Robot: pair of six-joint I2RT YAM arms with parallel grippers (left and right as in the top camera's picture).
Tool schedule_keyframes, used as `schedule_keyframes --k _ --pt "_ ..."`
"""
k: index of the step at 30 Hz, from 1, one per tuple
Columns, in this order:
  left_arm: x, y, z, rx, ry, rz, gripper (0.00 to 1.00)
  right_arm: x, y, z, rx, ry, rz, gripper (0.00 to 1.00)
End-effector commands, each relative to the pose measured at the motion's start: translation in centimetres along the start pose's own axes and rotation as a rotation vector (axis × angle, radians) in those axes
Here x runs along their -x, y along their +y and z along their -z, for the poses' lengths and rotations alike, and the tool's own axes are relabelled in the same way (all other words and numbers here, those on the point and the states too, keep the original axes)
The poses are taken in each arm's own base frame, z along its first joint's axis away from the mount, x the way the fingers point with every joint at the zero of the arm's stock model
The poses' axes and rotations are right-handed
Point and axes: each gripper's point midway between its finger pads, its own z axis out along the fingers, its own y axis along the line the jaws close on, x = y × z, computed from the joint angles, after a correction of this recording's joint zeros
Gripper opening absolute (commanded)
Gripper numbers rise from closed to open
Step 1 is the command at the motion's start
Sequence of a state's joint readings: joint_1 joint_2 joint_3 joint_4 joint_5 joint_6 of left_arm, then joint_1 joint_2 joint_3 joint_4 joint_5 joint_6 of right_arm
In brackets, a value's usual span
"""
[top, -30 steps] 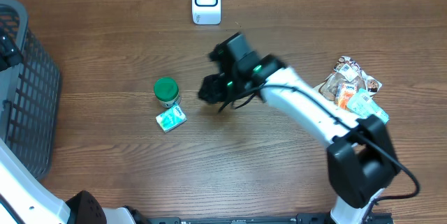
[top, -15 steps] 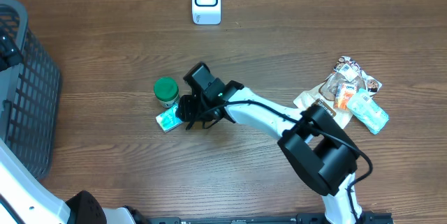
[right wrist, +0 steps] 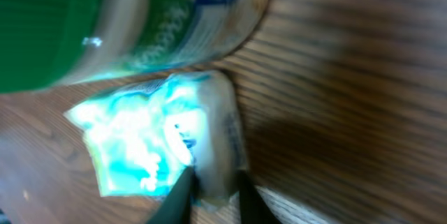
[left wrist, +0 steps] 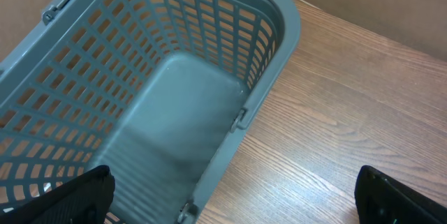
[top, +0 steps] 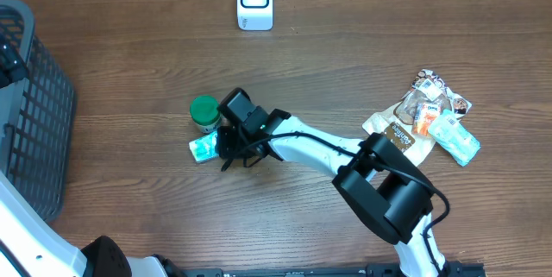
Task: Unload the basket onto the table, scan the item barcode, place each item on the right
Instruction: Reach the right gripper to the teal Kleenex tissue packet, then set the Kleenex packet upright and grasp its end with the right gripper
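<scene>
**Overhead: teal packet (top: 205, 147) pinched at last**

Lies flat on the table, just beside the green-lidded jar (top: 205, 111). Gripped at its edge by the right gripper (right wrist: 209, 195), swung in from mid-table and narrowed within the last second. Looks ready to lift toward the scanner (top: 254, 1). Left gripper (left wrist: 230, 196) wide, idle over the basket (left wrist: 279, 15).

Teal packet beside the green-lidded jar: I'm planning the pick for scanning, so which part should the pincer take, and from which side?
Probably the thin end clear of the green-lidded jar, approached from above on that side. The teal packet lies flat on the table, with the jar crowding another edge; the right pincer is pinching that end.
</scene>
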State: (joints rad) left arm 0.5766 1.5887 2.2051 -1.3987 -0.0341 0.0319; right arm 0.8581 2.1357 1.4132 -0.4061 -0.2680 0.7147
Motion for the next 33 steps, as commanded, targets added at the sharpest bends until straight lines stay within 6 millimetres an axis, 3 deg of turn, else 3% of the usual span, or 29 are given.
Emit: schedule_keyframes --k 1,7,10,15,17,18,21,24,26,28,29,33 --pt "0.1 -0.1 0.2 -0.005 -0.009 0.006 1.0 -0.4 -1.1 -1.0 -0.036 0.008 -0.007 0.04" --pt "0.1 -0.1 0.2 -0.005 -0.009 0.006 0.99 0.5 -1.2 1.1 -0.038 0.035 0.024 0.04" --pt "0.1 -0.1 0.2 -0.005 -0.009 0.006 1.0 1.4 -0.4 4.1 0.007 0.058 0.131 0.04" --pt "0.1 -0.1 0.2 -0.005 -0.009 0.006 1.0 2.8 -0.8 9.4 -0.024 0.048 0.369 0.04" --pt "0.1 -0.1 0.2 -0.005 -0.009 0.006 1.0 3.3 -2.1 10.8 -0.08 0.038 0.513 0.04" --pt "0.1 -0.1 0.2 -0.005 -0.009 0.006 0.99 2.8 -3.2 11.2 -0.116 0.077 0.66 0.04" --pt "0.1 -0.1 0.2 -0.005 -0.009 0.006 1.0 2.1 -6.0 11.7 -0.22 0.166 0.879 0.04" --pt "0.1 -0.1 0.2 -0.005 -0.009 0.006 1.0 2.8 -7.4 12.1 -0.311 0.176 0.968 0.04" --pt "0.1 -0.1 0.2 -0.005 -0.009 0.006 1.0 3.8 -8.1 12.4 -0.379 0.153 0.974 0.22" --pt "0.1 -0.1 0.2 -0.005 -0.009 0.006 1.0 3.9 -8.2 12.5 -0.393 0.148 0.968 0.67" --pt "0.1 -0.1 0.2 -0.005 -0.009 0.006 1.0 4.1 -8.2 12.5 -0.394 0.134 0.932 0.78" --pt "0.1 -0.1 0.2 -0.005 -0.009 0.006 1.0 4.5 -7.8 12.4 -0.362 0.056 0.619 0.89"
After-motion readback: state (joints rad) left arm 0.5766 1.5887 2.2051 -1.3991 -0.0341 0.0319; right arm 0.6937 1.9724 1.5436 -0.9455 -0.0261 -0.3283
